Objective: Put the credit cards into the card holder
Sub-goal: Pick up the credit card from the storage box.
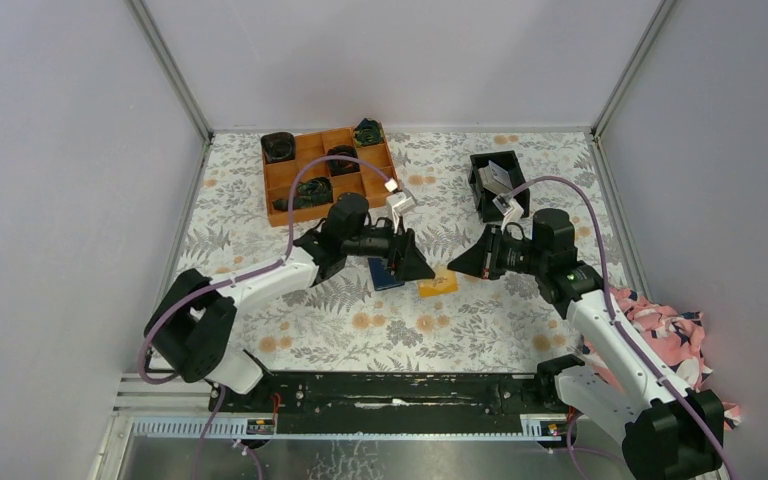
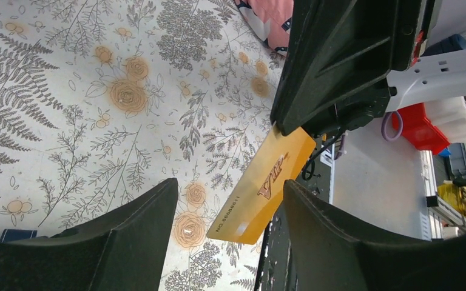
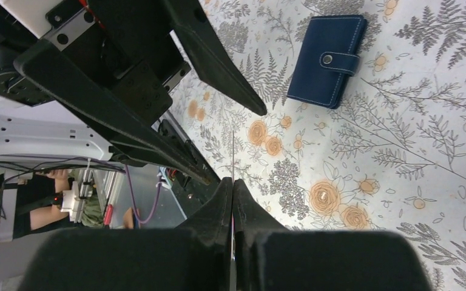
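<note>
On the floral table, seen from above, an orange tray with dark items in its compartments sits at 11 o'clock.

The left fingers are near the middle, spread wide and holding nothing. The card holder lies flat on the table just beside them at their 9 o'clock, partly tucked under the left arm's wrist. It is dark navy with pale stitching along its edges, folded shut, and its snap tab is fastened across the front. In the left wrist view only a corner of it shows, at 9 o'clock of the near finger.

The yellow-orange card comes next. It is glossy and printed with reddish "VIP" lettering and a row of small digits. It hangs tilted beyond the gap between the left fingers, toward 1 o'clock, and touches neither of them. I cannot tell whether its lower end meets the table.

The right fingers are pressed together on the card's upper end. From the right wrist the card shows only as a thin edge-on line running out from the fingers. The card holder is at their 1 o'clock, well apart.

At 1 o'clock in the top view, a black bin holds grey cards.
</note>
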